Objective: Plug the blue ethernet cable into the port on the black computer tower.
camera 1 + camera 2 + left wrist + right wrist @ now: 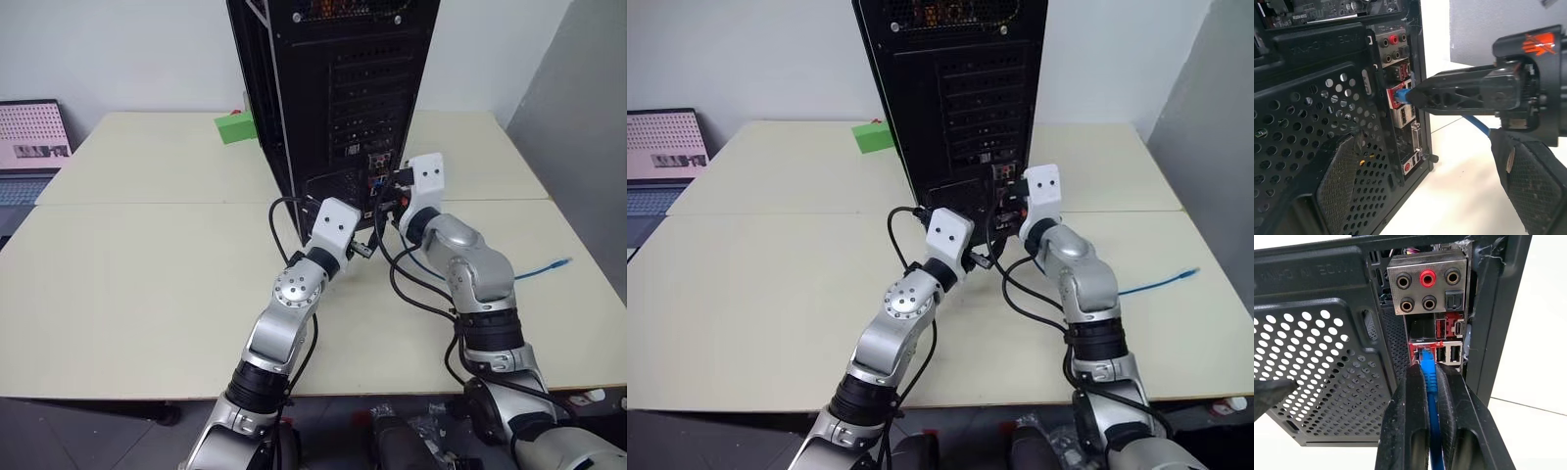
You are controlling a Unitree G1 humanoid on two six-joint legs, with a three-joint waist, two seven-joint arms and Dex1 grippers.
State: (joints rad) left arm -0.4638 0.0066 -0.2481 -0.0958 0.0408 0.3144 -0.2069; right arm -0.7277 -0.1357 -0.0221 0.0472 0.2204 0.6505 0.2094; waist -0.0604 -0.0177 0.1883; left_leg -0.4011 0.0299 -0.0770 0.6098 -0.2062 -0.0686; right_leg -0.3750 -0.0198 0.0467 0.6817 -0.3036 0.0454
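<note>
Blue cable (1429, 382) is clamped between the two fingers of the right gripper (1429, 377), clear plug end forward, right at the port (1421, 351) on the tower (333, 88). Plug tip sits at the mouth of the red-rimmed socket; can't tell if it's fully seated. Port is in the rear I/O cluster, below the round audio jacks (1427, 279) and just beside a pair of USB slots (1449, 352).

Rest of the cable trails back under the right arm and across the worktop (127, 284); far plug (560, 263) lies loose near the worktop's right edge.

Left gripper (364, 250) is released, fingers spread, holding nothing, hovering low beside the tower's rear, just left of the right gripper. From the left wrist, one mesh-padded finger (1533, 186) shows in front of the perforated panel.

Tower stands upright at the worktop's middle, rear face toward the robot, slot covers above the connector cluster. Green block (235, 127) sits on the worktop left of the tower. Laptop (29, 147) off the far left edge.
</note>
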